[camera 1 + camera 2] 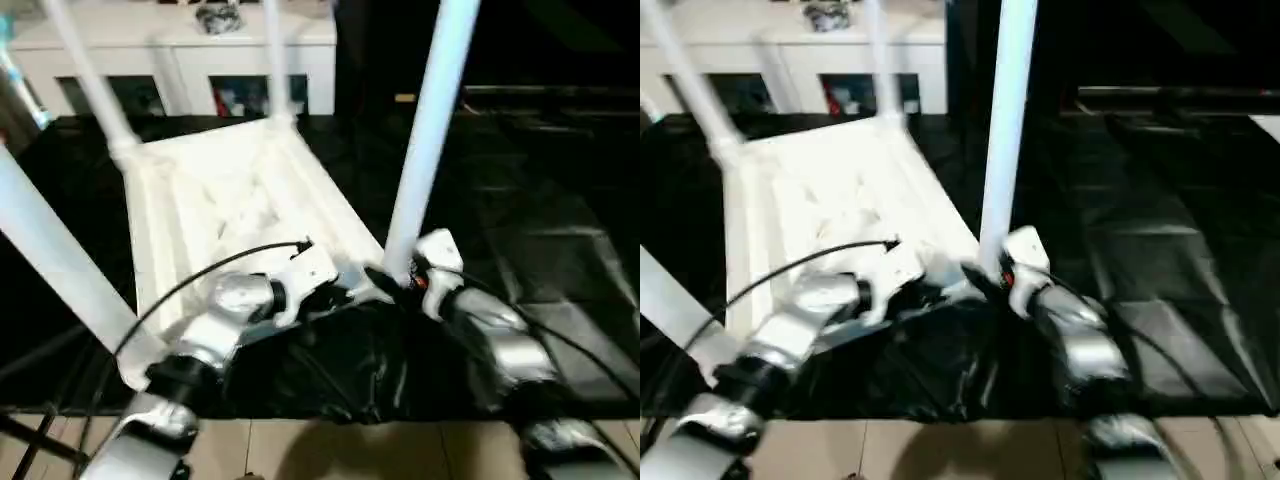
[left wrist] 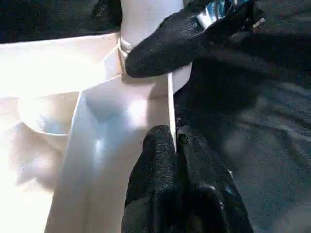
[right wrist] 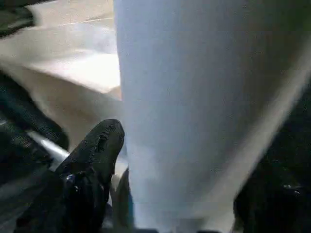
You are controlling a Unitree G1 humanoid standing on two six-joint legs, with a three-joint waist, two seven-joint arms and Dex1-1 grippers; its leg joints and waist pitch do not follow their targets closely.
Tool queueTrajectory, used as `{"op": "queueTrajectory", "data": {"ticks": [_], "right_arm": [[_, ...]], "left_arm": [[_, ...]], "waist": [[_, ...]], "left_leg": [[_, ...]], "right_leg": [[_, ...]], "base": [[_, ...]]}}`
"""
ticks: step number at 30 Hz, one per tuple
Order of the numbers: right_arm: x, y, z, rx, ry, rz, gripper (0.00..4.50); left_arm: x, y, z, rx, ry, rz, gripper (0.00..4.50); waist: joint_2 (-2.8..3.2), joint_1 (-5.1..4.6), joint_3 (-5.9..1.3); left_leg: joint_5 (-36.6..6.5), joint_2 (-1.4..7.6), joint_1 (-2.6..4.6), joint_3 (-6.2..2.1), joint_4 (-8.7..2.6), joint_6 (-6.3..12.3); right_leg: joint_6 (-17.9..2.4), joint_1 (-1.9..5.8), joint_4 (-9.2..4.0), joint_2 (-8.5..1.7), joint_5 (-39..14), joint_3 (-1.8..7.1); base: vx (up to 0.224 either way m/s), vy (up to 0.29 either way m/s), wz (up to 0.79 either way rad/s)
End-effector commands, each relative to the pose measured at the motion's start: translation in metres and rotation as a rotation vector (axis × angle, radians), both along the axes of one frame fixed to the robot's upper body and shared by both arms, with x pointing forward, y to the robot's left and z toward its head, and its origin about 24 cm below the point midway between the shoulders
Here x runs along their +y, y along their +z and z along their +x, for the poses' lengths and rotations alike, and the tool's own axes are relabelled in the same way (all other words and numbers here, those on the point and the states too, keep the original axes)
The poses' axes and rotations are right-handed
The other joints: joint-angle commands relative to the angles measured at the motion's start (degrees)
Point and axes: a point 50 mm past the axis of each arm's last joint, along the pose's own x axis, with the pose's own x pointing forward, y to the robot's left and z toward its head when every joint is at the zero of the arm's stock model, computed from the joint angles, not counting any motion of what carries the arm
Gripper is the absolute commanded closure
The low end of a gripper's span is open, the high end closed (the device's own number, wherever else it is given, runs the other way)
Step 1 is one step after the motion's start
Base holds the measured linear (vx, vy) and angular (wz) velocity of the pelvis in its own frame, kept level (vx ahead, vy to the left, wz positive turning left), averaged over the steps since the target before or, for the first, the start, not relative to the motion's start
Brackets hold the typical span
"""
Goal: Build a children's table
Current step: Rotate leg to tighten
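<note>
The white tabletop [image 1: 230, 200] lies upside down on a black sheet [image 1: 520, 230], ribbed underside up, with four white legs standing in its corner sockets. The left gripper [image 2: 174, 145] pinches the thin rim of the tabletop with fingers closed narrow. The right gripper [image 1: 400, 280] is at the base of the near right leg [image 1: 425, 130], one finger [image 3: 95, 155] on each side of it; whether it presses the leg I cannot tell. To the right of the tabletop the black sheet lies bare. A white cabinet [image 1: 170, 45] stands behind.

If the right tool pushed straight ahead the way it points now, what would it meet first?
Most likely the table leg standing in the near right corner socket. The right tool is already at its base, one finger beside it, though contact is unclear.
</note>
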Motion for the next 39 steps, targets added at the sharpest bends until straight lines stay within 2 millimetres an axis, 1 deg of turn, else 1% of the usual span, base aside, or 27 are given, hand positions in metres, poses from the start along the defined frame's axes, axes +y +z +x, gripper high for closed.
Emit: {"op": "queueTrajectory", "data": {"ticks": [1, 2, 3, 4, 6, 7, 8, 9, 12, 13, 14, 15, 16, 18, 19, 21, 22, 23, 24, 25, 26, 27, 28, 30, 33, 39], "right_arm": [[0.044, -0.009, -0.021, 0.066, 0.300, 0.036, 1.20], [0.040, -0.005, -0.026, 0.078, 0.381, 0.046, 1.20], [0.040, -0.005, -0.026, 0.078, 0.381, 0.046, 1.20], [0.037, -0.002, -0.030, 0.102, 0.447, 0.049, 1.20], [0.033, -0.001, -0.034, 0.125, 0.510, 0.042, 1.20], [0.033, -0.001, -0.034, 0.125, 0.510, 0.042, 1.20], [0.030, 0.000, -0.037, 0.149, 0.577, 0.017, 1.20], [0.028, 0.001, -0.038, 0.158, 0.607, 0.001, 1.20], [0.025, 0.001, -0.041, 0.178, 0.663, -0.028, 1.20], [0.024, 0.001, -0.042, 0.186, 0.679, -0.034, 1.20], [0.023, 0.002, -0.043, 0.191, 0.691, -0.036, 1.20], [0.023, 0.002, -0.044, 0.196, 0.706, -0.041, 1.35], [0.023, 0.002, -0.045, 0.201, 0.720, -0.046, 1.43], [0.023, 0.003, -0.046, 0.209, 0.738, -0.050, 1.59], [0.023, 0.003, -0.047, 0.214, 0.744, -0.051, 1.59], [0.024, 0.003, -0.047, 0.217, 0.749, -0.051, 1.79], [0.024, 0.003, -0.048, 0.217, 0.751, -0.051, 1.79], [0.024, 0.002, -0.048, 0.218, 0.752, -0.051, 1.96], [0.025, 0.002, -0.048, 0.218, 0.754, -0.051, 2.01], [0.025, 0.002, -0.048, 0.218, 0.757, -0.052, 2.01], [0.025, 0.002, -0.049, 0.218, 0.760, -0.050, 2.13], [0.026, 0.002, -0.049, 0.218, 0.761, -0.050, 2.13], [0.026, 0.002, -0.050, 0.219, 0.762, -0.049, 2.31], [0.026, 0.001, -0.050, 0.221, 0.763, -0.048, 2.36], [0.026, 0.001, -0.052, 0.223, 0.764, -0.046, 2.43], [0.027, 0.000, -0.051, 0.211, 0.739, -0.039, 2.48]], "left_arm": [[-0.026, 0.009, -0.006, -0.036, -0.132, -0.039, 4.50], [-0.019, 0.010, -0.006, -0.028, -0.163, -0.032, 4.50], [-0.019, 0.010, -0.006, -0.028, -0.163, -0.032, 4.50], [-0.015, 0.011, -0.005, -0.020, -0.178, -0.033, 4.50], [-0.010, 0.012, -0.004, -0.010, -0.186, -0.035, 4.50], [-0.010, 0.012, -0.004, -0.010, -0.186, -0.035, 4.50], [-0.006, 0.014, -0.002, 0.001, -0.205, -0.028, 4.50], [-0.004, 0.014, -0.001, 0.006, -0.214, -0.023, 4.50], [0.001, 0.015, 0.000, 0.023, -0.240, -0.012, 4.50], [0.002, 0.015, 0.001, 0.024, -0.247, -0.007, 4.50], [0.003, 0.016, 0.001, 0.025, -0.252, -0.003, 4.50], [0.005, 0.016, 0.002, 0.029, -0.258, 0.004, 4.50], [0.006, 0.017, 0.003, 0.030, -0.265, 0.012, 4.50], [0.008, 0.017, 0.004, 0.032, -0.271, 0.018, 4.50], [0.009, 0.017, 0.005, 0.032, -0.272, 0.021, 4.50], [0.009, 0.017, 0.005, 0.032, -0.274, 0.023, 4.50], [0.010, 0.017, 0.006, 0.033, -0.275, 0.025, 4.50], [0.010, 0.017, 0.006, 0.034, -0.276, 0.026, 4.50], [0.010, 0.017, 0.006, 0.035, -0.277, 0.026, 4.50], [0.010, 0.017, 0.006, 0.035, -0.277, 0.028, 4.50], [0.010, 0.017, 0.006, 0.033, -0.277, 0.029, 4.50], [0.010, 0.017, 0.007, 0.033, -0.276, 0.029, 4.50], [0.010, 0.016, 0.007, 0.032, -0.276, 0.029, 4.50], [0.010, 0.016, 0.007, 0.029, -0.271, 0.028, 4.50], [0.011, 0.015, 0.007, 0.027, -0.264, 0.026, 4.50], [0.013, 0.014, 0.008, 0.020, -0.234, 0.024, 4.50]], "waist": [[-0.34, 0.12, -2.77], [-0.22, 0.52, -2.59], [-0.29, 0.77, -2.64], [-0.44, 0.81, -2.58], [-0.40, 1.11, -2.68], [-0.39, 1.19, -2.68], [-0.62, 1.34, -2.74], [-0.65, 1.47, -2.83], [-0.73, 1.88, -2.89], [-0.90, 1.90, -2.82], [-0.79, 2.07, -2.84], [-0.97, 2.11, -2.81], [-0.96, 2.26, -2.84], [-0.89, 2.37, -2.87], [-0.89, 2.38, -2.80], [-0.90, 2.53, -2.83], [-0.92, 2.53, -2.81], [-0.88, 2.54, -2.83], [-0.81, 2.56, -2.86], [-0.91, 2.55, -2.90], [-0.92, 2.60, -2.93], [-0.89, 2.67, -2.98], [-0.88, 2.67, -2.96], [-0.96, 2.74, -2.94], [-1.04, 3.00, -2.85], [-1.07, 3.21, -2.93]], "left_leg": [[-13.7, 2.28, -0.07, -0.15, -3.30, 5.35], [-14.9, 2.38, -0.10, -0.18, -3.52, 5.27], [-15.2, 2.43, -0.03, -0.26, -3.50, 5.13], [-15.0, 2.52, -0.13, -0.29, -3.64, 4.90], [-14.3, 2.54, -0.13, -0.29, -3.53, 4.75], [-14.2, 2.50, -0.12, -0.32, -3.51, 4.67], [-13.6, 2.43, -0.04, -0.25, -3.40, 4.78], [-12.8, 2.38, -0.13, -0.19, -3.26, 5.12], [-11.6, 2.39, -0.16, -0.19, -3.14, 5.39], [-11.5, 2.38, -0.19, -0.17, -3.17, 5.45], [-11.4, 2.45, -0.16, -0.21, -3.18, 5.30], [-11.5, 2.41, -0.14, -0.17, -3.17, 5.33], [-11.4, 2.44, -0.12, -0.21, -3.19, 5.19], [-11.5, 2.51, -0.07, -0.24, -3.21, 5.02], [-11.7, 2.49, -0.08, -0.24, -3.24, 4.96], [-11.8, 2.44, -0.07, -0.24, -3.19, 4.62], [-11.8, 2.42, -0.16, -0.25, -3.21, 4.57], [-12.0, 2.46, -0.12, -0.27, -3.23, 4.44], [-12.0, 2.47, -0.10, -0.28, -3.22, 4.38], [-11.8, 2.45, -0.11, -0.27, -3.19, 4.38], [-11.4, 2.42, -0.15, -0.26, -3.15, 4.50], [-11.1, 2.44, -0.14, -0.27, -3.12, 4.56], [-11.1, 2.47, -0.17, -0.28, -3.13, 4.59], [-11.0, 2.45, -0.21, -0.27, -3.12, 4.63], [-11.6, 2.43, -0.14, -0.26, -3.17, 4.50], [-10.9, 2.45, -0.16, -0.26, -3.10, 4.46]], "right_leg": [[-10.7, 2.98, -3.95, -3.38, -15.1, 2.68], [-10.2, 2.95, -4.20, -3.47, -17.3, 2.74], [-9.9, 2.98, -4.14, -3.49, -17.8, 2.72], [-9.8, 2.91, -4.12, -3.55, -18.0, 2.82], [-10.1, 2.87, -3.94, -3.60, -17.2, 2.88], [-10.2, 2.91, -3.91, -3.58, -17.1, 2.83], [-10.3, 2.92, -3.87, -3.55, -16.7, 2.85], [-10.5, 2.93, -3.70, -3.54, -15.6, 2.89], [-10.5, 2.93, -3.61, -3.71, -15.4, 2.85], [-10.4, 2.93, -3.68, -3.66, -15.7, 2.84], [-10.4, 2.93, -3.59, -3.75, -16.0, 2.87], [-10.3, 2.91, -3.71, -3.72, -16.4, 2.84], [-10.1, 2.96, -3.67, -3.78, -16.8, 2.86], [-9.9, 2.85, -3.64, -3.75, -17.0, 2.88], [-9.9, 2.81, -3.70, -3.75, -17.2, 2.89], [-9.8, 2.86, -3.66, -3.84, -17.3, 2.92], [-9.8, 2.91, -3.68, -3.83, -17.5, 2.89], [-9.6, 2.89, -3.74, -3.89, -17.9, 2.88], [-9.6, 2.89, -3.71, -3.89, -18.0, 2.87], [-9.6, 2.90, -3.67, -3.85, -17.7, 2.87], [-9.6, 2.92, -3.62, -3.82, -17.1, 2.87], [-9.7, 2.92, -3.54, -3.82, -16.7, 2.86], [-9.8, 2.93, -3.51, -3.82, -16.5, 2.85], [-9.8, 2.95, -3.49, -3.84, -16.5, 2.83], [-9.0, 2.87, -3.73, -3.89, -18.7, 2.86], [-9.2, 2.89, -3.54, -3.87, -17.7, 2.87]], "base": [[0.000, 0.000, 0.00], [0.000, 0.000, 0.00], [0.000, 0.000, 0.00], [0.000, 0.000, 0.00], [0.000, 0.000, 0.00], [0.000, 0.000, 0.00], [0.000, 0.000, 0.00], [0.000, 0.000, 0.00], [0.000, 0.000, 0.00], [0.000, 0.000, 0.00], [0.000, 0.000, 0.00], [0.000, 0.000, 0.00], [0.000, 0.000, 0.00], [0.000, 0.000, 0.00], [0.000, 0.000, 0.00], [0.000, 0.000, 0.00], [0.000, 0.000, 0.00], [0.000, 0.000, 0.00], [0.000, 0.000, 0.00], [0.000, 0.000, 0.00], [0.000, 0.000, 0.00], [0.000, 0.000, 0.00], [0.000, 0.000, 0.00], [0.000, 0.000, 0.00], [0.000, 0.000, 0.00], [0.000, 0.000, 0.00]]}}
